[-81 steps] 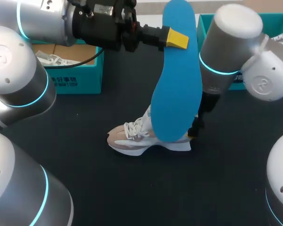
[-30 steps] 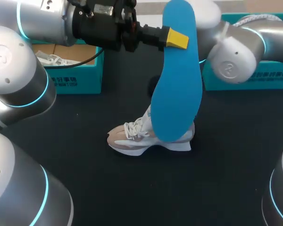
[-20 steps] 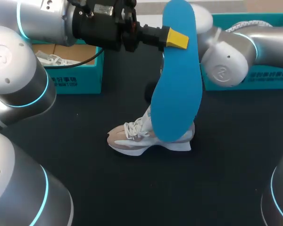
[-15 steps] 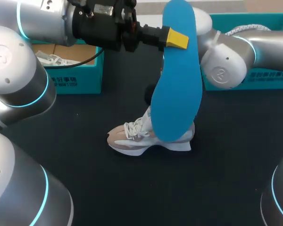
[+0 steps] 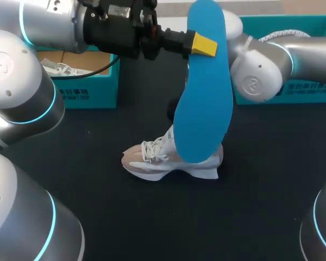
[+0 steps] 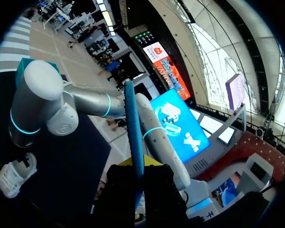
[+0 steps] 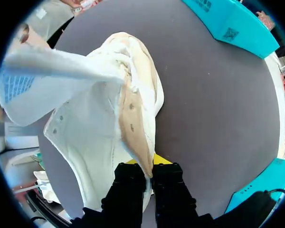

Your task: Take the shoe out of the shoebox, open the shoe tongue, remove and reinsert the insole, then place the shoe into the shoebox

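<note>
Shoe (image 5: 168, 163) lies on its sole on the dark tabletop (image 5: 98, 206), roughly mid-table. Its long axis runs side to side in the head view, toe twd the robot's left, heel twd its right, laces up.

Insole (image 5: 204, 87) is out of the shoe and held up in the air above the heel end. It's blue, w/ its long axis near upright and slightly tilted, and its lower end hangs in front of the shoe's heel. L hand (image 5: 202, 44) comes in sideways from the left and pinches the insole near its upper end. In the left wrist view the insole (image 6: 133, 128) shows edge-on as a thin blue strip gripped between the fingers of the L hand (image 6: 138, 167).

R arm (image 5: 261, 60) reaches in behind the insole, which hides its hand in the head view. In the right wrist view the R hand (image 7: 149, 173) is pressed together on a beige edge of the shoe (image 7: 99, 133), w/ white fabric splayed open beside it. Which part of the shoe that edge is can't be told.

A teal shoebox (image 5: 87, 76) stands at the far left w/ white contents. A second teal box (image 5: 309, 87) sits at the far right, behind the R arm. Both are well apart from the shoe. There is open tabletop on the near side of the shoe, and on its toe side twd the left shoebox.
</note>
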### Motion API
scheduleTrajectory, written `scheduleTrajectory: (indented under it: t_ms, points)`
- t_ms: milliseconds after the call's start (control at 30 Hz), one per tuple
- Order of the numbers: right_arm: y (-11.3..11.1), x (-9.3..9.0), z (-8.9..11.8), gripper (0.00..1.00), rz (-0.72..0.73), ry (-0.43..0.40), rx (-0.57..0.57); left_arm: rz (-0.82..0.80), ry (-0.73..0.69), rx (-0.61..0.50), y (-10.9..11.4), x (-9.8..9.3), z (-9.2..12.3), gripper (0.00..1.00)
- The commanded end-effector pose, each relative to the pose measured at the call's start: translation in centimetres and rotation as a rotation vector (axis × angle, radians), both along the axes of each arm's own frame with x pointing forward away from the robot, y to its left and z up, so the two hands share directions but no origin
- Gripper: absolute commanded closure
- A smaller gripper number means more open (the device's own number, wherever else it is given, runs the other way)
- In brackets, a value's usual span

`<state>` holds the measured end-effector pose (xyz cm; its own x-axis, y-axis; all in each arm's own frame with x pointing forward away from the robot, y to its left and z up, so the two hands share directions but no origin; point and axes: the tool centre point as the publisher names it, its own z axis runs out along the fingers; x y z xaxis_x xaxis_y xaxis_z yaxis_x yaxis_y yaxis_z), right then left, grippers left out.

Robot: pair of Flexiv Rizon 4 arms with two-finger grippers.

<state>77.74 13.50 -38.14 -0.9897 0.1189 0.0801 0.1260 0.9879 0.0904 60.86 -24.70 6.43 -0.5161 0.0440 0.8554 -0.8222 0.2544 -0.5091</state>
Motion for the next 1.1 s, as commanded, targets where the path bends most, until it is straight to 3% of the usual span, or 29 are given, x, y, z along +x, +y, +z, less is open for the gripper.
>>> scheduleTrajectory:
  t_ms: [33,233,500,667,767,1100]
  points:
    - [-0.4,-0.6,0.6,1.0,-0.046,0.012,0.03,0.001,0.0,-0.001,-0.1,0.0,-0.1,1.0]
    - [-1.1,-2.0,1.9,1.0,-0.221,0.038,0.143,0.001,0.0,-0.001,-0.1,0.0,-0.1,1.0]
    - [-1.2,-2.7,3.4,1.0,-0.494,0.132,0.254,0.001,0.0,-0.001,-0.1,0.0,-0.1,1.0]
    - [-0.6,-2.7,3.4,1.0,-0.638,0.206,0.242,0.001,0.0,-0.001,-0.1,0.0,-0.1,1.0]
    - [-0.1,-2.2,3.9,1.0,-0.65,0.172,0.212,0.001,0.0,-0.001,-0.1,0.0,-0.1,1.0]
    - [-0.1,-2.2,3.9,1.0,-0.65,0.172,0.212,0.001,0.0,-0.001,-0.1,0.0,-0.1,1.0]
